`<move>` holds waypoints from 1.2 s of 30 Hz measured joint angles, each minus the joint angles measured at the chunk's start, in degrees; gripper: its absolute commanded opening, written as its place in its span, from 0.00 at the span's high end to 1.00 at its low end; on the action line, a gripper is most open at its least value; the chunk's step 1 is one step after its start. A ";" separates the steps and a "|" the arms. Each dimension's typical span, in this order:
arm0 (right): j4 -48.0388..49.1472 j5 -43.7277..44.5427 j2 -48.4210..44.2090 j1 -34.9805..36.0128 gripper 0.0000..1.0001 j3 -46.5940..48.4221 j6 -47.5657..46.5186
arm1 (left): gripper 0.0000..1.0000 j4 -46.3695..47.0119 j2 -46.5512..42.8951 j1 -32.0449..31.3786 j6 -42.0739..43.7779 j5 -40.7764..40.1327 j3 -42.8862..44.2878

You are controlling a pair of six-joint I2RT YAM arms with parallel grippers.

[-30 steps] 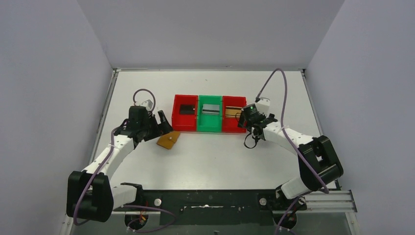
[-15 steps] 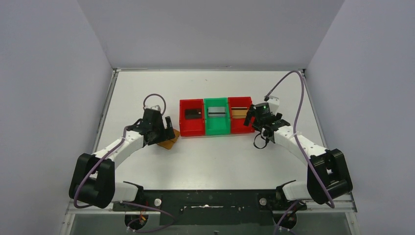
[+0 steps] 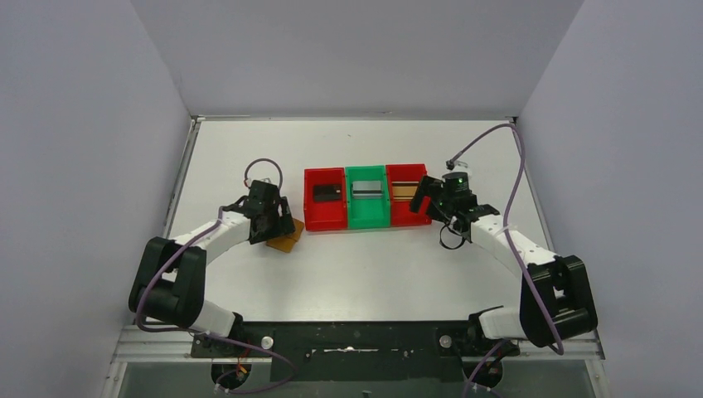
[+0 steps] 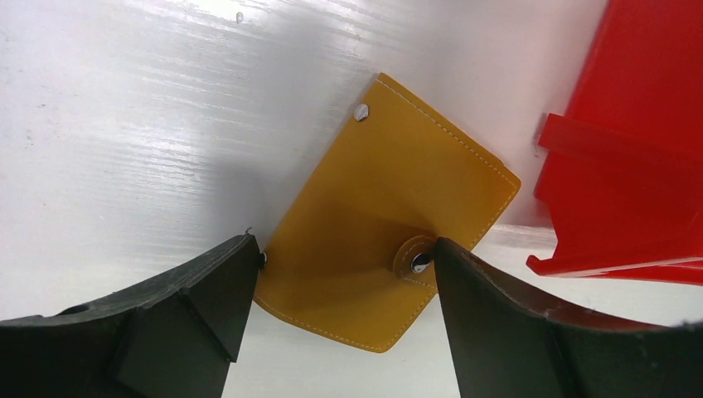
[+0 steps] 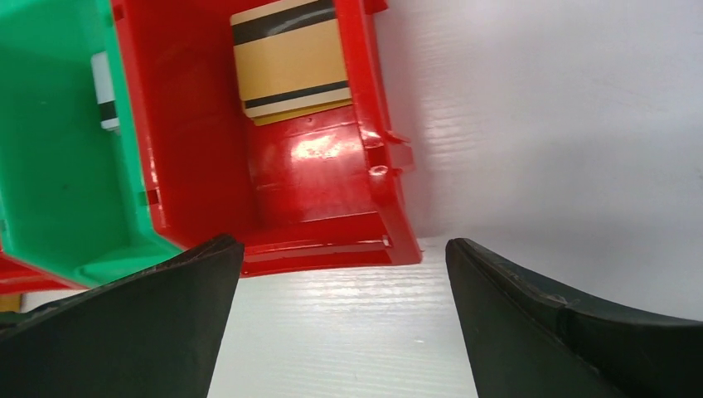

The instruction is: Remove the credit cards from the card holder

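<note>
My left claw (image 4: 344, 253) has swung over the shut card holder (image 4: 390, 199), spread astride it on the table (image 3: 373, 265) beside the left red bin (image 4: 630, 166); my right claw (image 5: 344, 249) hangs spread; black card (image 3: 327, 192), silver card (image 3: 367, 190) and gold card (image 5: 290, 62) lie in bins (image 3: 367, 222), but I judge removal not yet finished.

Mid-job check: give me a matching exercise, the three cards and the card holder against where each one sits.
Things:
1. black card
2. silver-grey card
3. gold-brown card
4. card holder

Places:
A. in the green bin
B. flat on the table, beside the bins
C. in the right red bin
D. in the left red bin

Pairs: 1-D, 2-A, 3-C, 4-B.
</note>
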 measured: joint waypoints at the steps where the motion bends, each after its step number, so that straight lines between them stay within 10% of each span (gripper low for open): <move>1: 0.48 -1.16 0.26 -0.20 0.02 0.04 -0.22 | 0.31 0.09 0.07 -0.02 -0.17 0.02 0.00; 10: 1.68 -8.66 4.63 -0.68 0.08 1.86 -1.57 | 0.63 1.16 -0.28 -0.04 -1.95 1.38 -0.46; 21: 2.12 -11.37 1.95 -0.72 0.13 -0.48 -0.44 | 0.78 3.89 -6.14 -1.88 -5.79 0.87 -6.75; 33: -0.02 -13.16 -1.84 -0.17 0.05 -1.29 2.38 | 0.73 3.39 -14.23 -13.81 -13.20 3.13 -13.27; 36: -2.05 -10.25 -2.01 -0.50 0.06 0.48 1.95 | 0.55 3.50 -16.85 -17.16 -16.20 3.15 -15.39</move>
